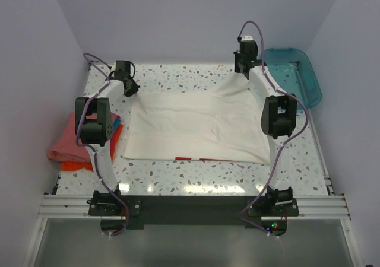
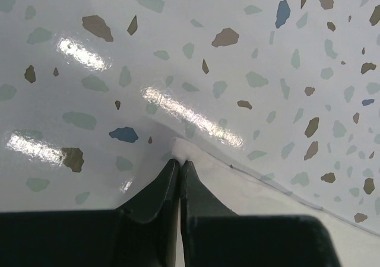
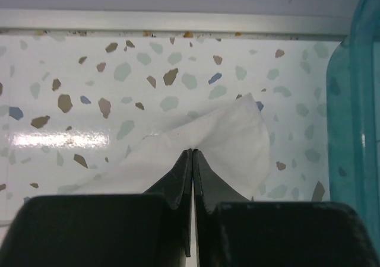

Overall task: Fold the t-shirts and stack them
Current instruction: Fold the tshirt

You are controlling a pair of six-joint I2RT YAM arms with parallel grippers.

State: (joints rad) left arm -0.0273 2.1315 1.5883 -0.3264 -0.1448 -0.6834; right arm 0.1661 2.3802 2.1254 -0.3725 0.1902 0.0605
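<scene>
A large white t-shirt (image 1: 196, 127) lies spread on the speckled table, a strip of its red print (image 1: 184, 158) showing at the near edge. My left gripper (image 1: 132, 91) is shut on the shirt's far left corner (image 2: 181, 151), low at the table. My right gripper (image 1: 245, 71) is shut on the far right corner (image 3: 237, 133) and holds it lifted, so the cloth rises in a peak. Folded salmon-pink (image 1: 66, 145), orange-red (image 1: 76, 165) and blue (image 1: 117, 126) shirts lie stacked at the left edge, partly hidden by my left arm.
A teal translucent tub (image 1: 297, 71) stands at the far right corner, close to my right gripper, and shows at the right edge of the right wrist view (image 3: 356, 101). The table's far rim (image 3: 178, 22) runs just beyond the lifted corner. Walls close in on three sides.
</scene>
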